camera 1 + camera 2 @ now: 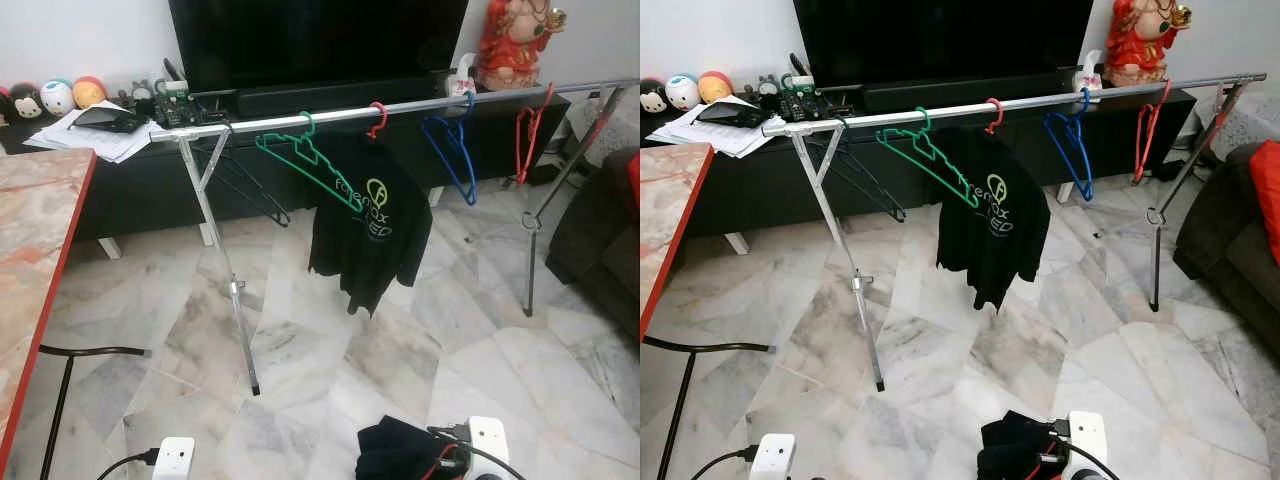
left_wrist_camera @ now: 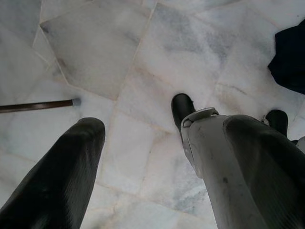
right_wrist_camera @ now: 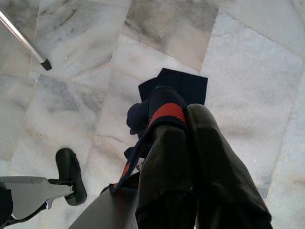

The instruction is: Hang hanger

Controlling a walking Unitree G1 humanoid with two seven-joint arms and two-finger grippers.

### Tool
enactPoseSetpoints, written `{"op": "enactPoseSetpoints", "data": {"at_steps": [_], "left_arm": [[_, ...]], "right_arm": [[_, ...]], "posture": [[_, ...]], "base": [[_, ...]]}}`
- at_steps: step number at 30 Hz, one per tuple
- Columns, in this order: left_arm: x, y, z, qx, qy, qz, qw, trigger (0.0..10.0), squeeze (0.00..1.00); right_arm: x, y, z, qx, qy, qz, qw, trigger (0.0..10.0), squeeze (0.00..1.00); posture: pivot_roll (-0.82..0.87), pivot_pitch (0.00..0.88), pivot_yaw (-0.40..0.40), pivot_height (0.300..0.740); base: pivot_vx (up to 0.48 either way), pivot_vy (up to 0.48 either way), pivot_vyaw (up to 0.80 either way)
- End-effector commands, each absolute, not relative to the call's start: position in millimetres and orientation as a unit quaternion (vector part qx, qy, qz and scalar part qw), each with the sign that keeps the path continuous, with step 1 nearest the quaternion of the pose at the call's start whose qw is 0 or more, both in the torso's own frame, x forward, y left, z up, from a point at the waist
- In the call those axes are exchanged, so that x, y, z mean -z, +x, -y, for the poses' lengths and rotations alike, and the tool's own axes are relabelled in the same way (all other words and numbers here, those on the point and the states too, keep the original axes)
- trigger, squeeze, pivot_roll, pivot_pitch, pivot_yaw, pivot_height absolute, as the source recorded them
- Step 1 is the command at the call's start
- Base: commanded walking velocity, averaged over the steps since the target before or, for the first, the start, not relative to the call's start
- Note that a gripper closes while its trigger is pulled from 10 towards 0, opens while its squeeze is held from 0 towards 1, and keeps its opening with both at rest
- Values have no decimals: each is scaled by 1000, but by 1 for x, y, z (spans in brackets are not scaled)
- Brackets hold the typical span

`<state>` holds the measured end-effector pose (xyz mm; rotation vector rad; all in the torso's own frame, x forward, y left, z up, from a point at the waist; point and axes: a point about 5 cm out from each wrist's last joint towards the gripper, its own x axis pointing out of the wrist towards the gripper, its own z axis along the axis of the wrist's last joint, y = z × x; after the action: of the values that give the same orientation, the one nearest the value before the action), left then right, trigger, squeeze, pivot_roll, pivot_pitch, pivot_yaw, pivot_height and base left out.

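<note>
Two grippers hang low over the marble floor (image 1: pixel 330 370); the left gripper (image 2: pixel 143 162) has its black fingers spread wide with nothing between them; the right gripper (image 3: pixel 186 143) is pinched tight on a dark cloth with a red band (image 3: pixel 164 112), and I cannot tell if a hanger is inside that bundle; in the head view the same dark bundle (image 1: pixel 400 450) sits at the bottom, close to the robot.

Ahead stands a silver rail (image 1: pixel 400 105) on thin legs; a green hanger (image 1: pixel 300 155), a black shirt on a red hook (image 1: pixel 368 215), a blue hanger (image 1: pixel 452 150) and a red hanger (image 1: pixel 528 130) already hang on it; a black hanger (image 1: pixel 245 185) hangs near the rail's left end.

I think the robot is at the carrying step, with the hanging not yet done; next it should walk closer, lift the right arm above the rail, find a bare bit of rail between the blue hanger and the red hanger, and hook on there; it must not bump the other hangers.
</note>
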<state>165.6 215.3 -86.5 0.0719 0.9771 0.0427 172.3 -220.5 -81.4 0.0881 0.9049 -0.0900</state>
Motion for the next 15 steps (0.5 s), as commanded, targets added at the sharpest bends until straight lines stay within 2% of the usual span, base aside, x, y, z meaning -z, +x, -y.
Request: {"op": "enactPoseSetpoints", "data": {"at_steps": [1,5,11,15], "left_arm": [[88,164,-213,-14,41,-470,882,10000,0],[87,167,-211,-13,37,-468,883,10000,0],[86,168,-211,-12,37,-467,883,10000,0],[87,166,-212,-12,38,-470,882,10000,0]], "right_arm": [[81,169,226,51,42,-435,898,10000,0],[75,175,237,69,36,-414,907,10000,0],[49,211,250,111,41,-317,941,10000,0],[30,229,257,104,30,-254,961,10000,0]], "posture": [[-98,0,-39,740],[-95,0,-36,740],[-98,0,-34,740],[-109,0,-30,740]], "base": [[0,-420,0],[0,-457,0],[0,-469,0],[0,-469,0]]}}
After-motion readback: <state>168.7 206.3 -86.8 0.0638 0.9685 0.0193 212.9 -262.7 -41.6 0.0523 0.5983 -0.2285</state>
